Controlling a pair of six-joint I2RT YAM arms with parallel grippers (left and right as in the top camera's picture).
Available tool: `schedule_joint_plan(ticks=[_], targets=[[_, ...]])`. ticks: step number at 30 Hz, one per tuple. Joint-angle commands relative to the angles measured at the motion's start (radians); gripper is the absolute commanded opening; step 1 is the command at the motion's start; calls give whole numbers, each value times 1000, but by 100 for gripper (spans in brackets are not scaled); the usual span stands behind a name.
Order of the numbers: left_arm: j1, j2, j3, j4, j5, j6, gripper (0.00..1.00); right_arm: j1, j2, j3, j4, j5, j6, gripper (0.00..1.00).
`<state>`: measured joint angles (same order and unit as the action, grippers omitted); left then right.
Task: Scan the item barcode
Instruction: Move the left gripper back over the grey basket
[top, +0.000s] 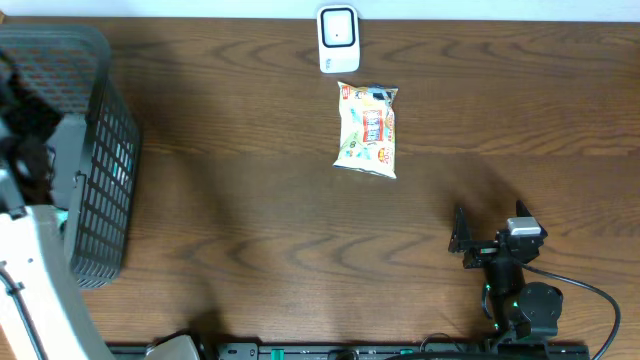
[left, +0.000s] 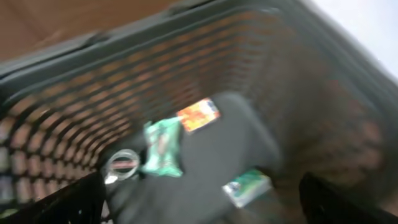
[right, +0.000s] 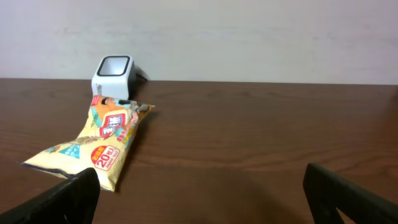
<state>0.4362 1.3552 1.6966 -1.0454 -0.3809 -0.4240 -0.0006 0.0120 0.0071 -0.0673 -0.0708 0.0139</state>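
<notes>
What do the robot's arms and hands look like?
The right arm is black, with rounded joints, a small green light, a grey camera block at the wrist and a black cable looping off it. Both the right hand and left hand have two flat black fingers. The left arm shows pale grey and white casing.

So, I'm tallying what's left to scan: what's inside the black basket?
In the basket: an orange packet, a green packet, a green-and-white one and a small round item, all blurred. Anything beneath them is hidden.
</notes>
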Motion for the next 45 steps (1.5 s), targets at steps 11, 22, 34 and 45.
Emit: schedule_joint_plan(ticks=[11,22,34,45], targets=[[169,243,-41,-31,-37,-156,98,8,-5,-1,-4,1,-8,99],[179,497,-42,12,-192,-251,98,8,-5,-1,-4,1,-8,99],[191,688,-42,24,-186,-213,98,8,-5,-1,-4,0,-8,99],[191,787,-42,37,-157,-198,95,8,-5,-1,-4,1,-8,99]])
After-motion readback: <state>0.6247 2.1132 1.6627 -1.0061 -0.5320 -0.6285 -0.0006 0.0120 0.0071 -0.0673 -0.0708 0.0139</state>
